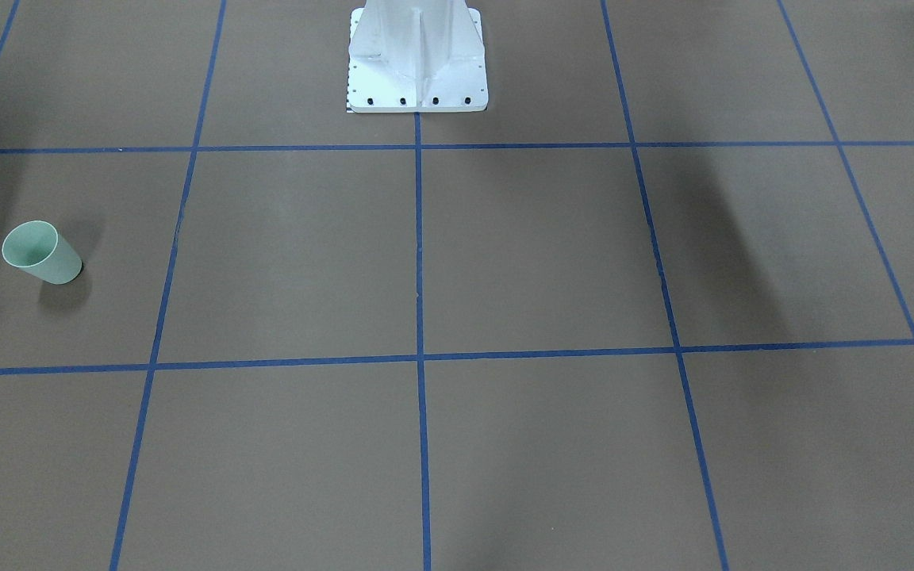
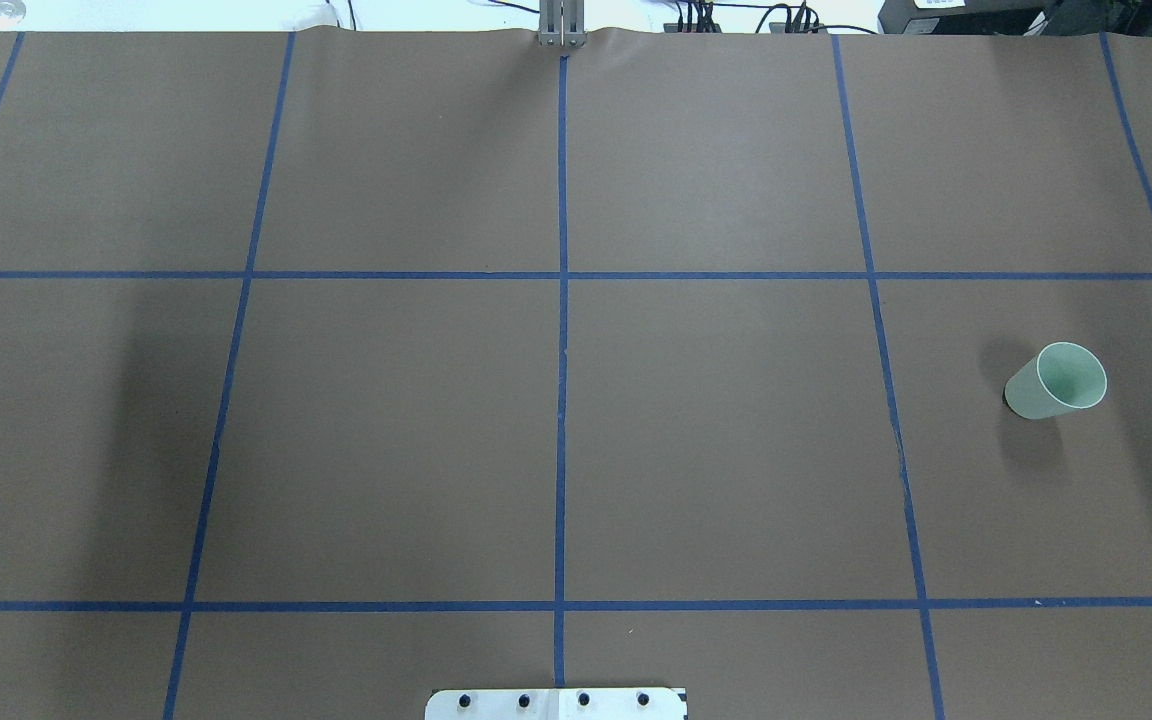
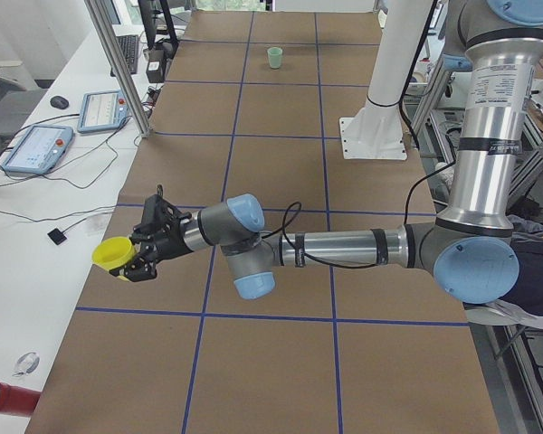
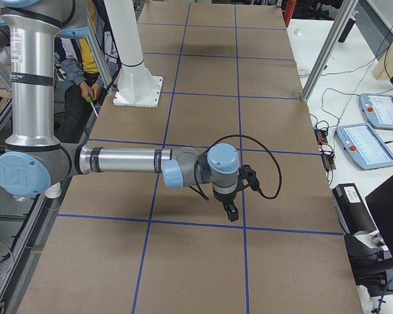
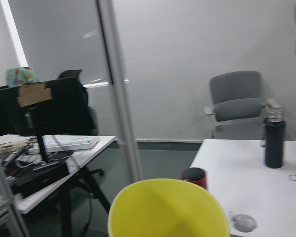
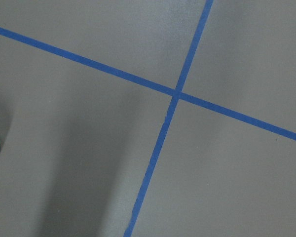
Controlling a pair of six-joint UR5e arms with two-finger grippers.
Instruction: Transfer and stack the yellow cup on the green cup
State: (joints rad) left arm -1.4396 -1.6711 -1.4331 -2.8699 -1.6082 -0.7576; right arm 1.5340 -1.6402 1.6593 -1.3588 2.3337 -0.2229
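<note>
1. Two claws show only in the side cameras, the left one's jaws closed on the yellow cup, the right one's wide open. The left gripper [image 3: 138,258] reaches out level over the table's [image 2: 716,440] left end with the yellow cup [image 3: 113,254] at its tip, off the surface. The right gripper [image 4: 231,212] points down well above the table.
2. Around them you have brown paper gridded with blue tape [image 2: 562,400]. Your left wrist camera looks past the table to a white desk [image 5: 246,168], a dark bottle [image 5: 275,143] and a grey chair [image 5: 235,101].
3. The green cup [image 2: 1056,381] stands well apart from the left gripper, at the table's opposite, right end.
4. The yellow cup's long axis runs roughly upright, across the line of the forearm, mouth facing up. The green cup stands upright, mouth up.
</note>
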